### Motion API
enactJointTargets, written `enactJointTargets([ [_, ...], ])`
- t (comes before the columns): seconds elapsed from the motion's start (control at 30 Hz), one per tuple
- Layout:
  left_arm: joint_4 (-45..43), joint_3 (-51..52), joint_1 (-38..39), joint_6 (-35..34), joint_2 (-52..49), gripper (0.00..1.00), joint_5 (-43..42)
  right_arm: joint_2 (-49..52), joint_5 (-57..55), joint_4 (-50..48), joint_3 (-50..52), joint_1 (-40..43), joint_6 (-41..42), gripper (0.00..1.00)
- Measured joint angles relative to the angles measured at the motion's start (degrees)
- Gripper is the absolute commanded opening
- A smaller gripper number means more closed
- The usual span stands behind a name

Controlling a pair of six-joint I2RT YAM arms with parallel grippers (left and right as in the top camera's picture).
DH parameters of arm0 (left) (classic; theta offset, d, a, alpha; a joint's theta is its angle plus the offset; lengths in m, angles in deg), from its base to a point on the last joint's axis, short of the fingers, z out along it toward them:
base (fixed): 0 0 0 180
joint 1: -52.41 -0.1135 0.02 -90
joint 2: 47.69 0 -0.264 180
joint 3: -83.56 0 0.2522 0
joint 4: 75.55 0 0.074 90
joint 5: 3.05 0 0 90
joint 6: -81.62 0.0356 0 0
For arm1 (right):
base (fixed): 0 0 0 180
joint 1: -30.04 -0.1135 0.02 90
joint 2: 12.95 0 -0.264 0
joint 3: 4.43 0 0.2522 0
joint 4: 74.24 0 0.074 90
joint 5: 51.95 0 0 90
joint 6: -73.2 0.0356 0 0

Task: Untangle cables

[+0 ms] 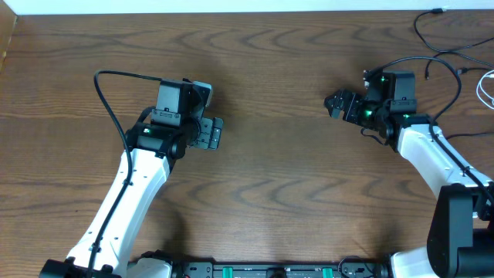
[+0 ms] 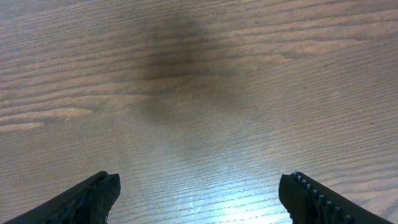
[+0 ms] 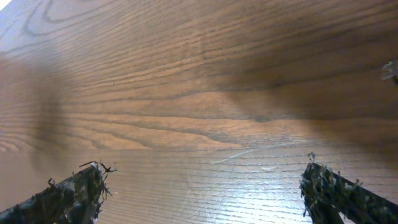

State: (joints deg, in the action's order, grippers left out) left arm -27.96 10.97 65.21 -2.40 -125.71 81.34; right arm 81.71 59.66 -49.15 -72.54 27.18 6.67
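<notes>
Cables (image 1: 417,28), thin, light and floppy, lie looped at the worktop's (image 1: 270,69) far right corner. We judge a plug end the surest hold. Left gripper (image 1: 214,132) and right gripper (image 1: 335,104) jaws stand released, empty.

two grippers (image 1: 214,133) (image 1: 333,106); one white cable (image 1: 485,86)

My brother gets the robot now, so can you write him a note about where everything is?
Left gripper: open, empty, over bare table.
Right gripper: open, empty, over bare wood too.
Cables: black cables and a white cable lie at the table's far right corner, partly out of view.
Done: nothing visible; no cable held or touched.
Left: reach them and separate them.
</notes>
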Motion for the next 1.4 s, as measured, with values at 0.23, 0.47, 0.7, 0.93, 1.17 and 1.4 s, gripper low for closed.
enactJointTargets([
  [0.23, 0.0, 0.0, 0.0, 0.0, 0.0, 0.87, 0.0, 0.0, -0.2, 0.0, 0.0, 0.0, 0.0, 0.99],
  [0.47, 0.0, 0.0, 0.0, 0.0, 0.0, 0.87, 0.0, 0.0, -0.3, 0.0, 0.0, 0.0, 0.0, 0.99],
  [0.7, 1.4, 0.0, 0.0, 0.0, 0.0, 0.87, 3.1, 0.0, -0.4, 0.0, 0.0, 0.0, 0.0, 0.99],
  [0.93, 2.8, 0.0, 0.0, 0.0, 0.0, 0.87, 9.4, 0.0, -0.4, 0.0, 0.0, 0.0, 0.0, 0.99],
  [1.17, 2.8, 0.0, 0.0, 0.0, 0.0, 0.87, 10.5, 0.0, -0.4, 0.0, 0.0, 0.0, 0.0, 0.99],
  [1.4, 2.8, 0.0, 0.0, 0.0, 0.0, 0.87, 10.7, 0.0, -0.4, 0.0, 0.0, 0.0, 0.0, 0.99],
])
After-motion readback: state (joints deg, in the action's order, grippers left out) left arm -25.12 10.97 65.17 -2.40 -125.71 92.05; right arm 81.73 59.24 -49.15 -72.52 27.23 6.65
